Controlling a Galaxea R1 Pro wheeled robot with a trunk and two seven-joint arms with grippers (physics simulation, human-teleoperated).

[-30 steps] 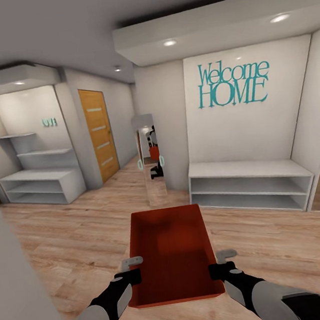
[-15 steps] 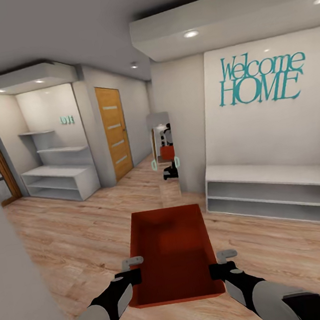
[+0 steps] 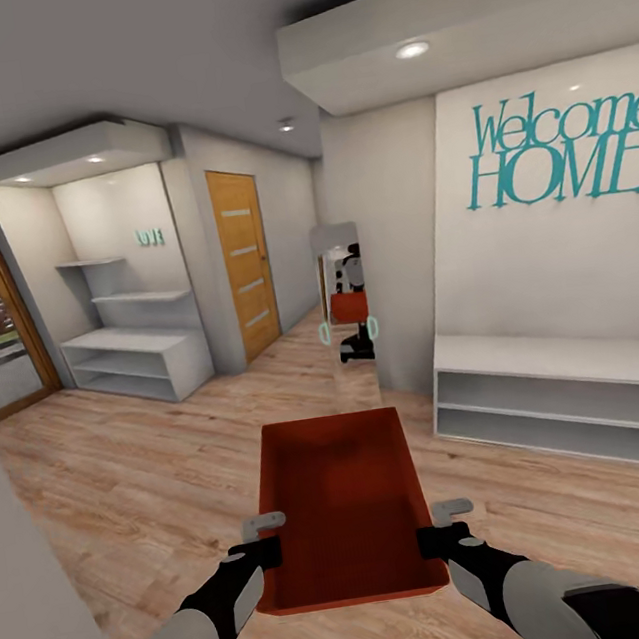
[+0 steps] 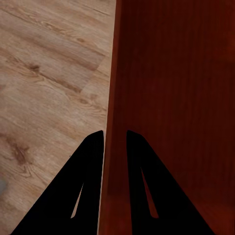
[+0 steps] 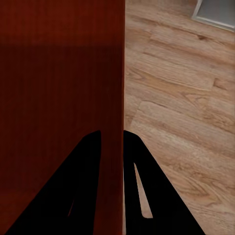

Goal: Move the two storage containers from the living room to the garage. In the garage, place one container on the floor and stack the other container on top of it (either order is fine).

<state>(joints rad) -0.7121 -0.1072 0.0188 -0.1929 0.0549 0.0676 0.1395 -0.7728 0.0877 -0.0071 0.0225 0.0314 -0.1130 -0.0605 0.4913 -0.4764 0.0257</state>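
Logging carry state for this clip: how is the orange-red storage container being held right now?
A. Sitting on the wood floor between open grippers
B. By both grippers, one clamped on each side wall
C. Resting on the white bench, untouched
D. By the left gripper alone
B. The left gripper and right gripper each pinch a side wall of the storage container, with one finger inside and one outside, holding it above the wood floor.
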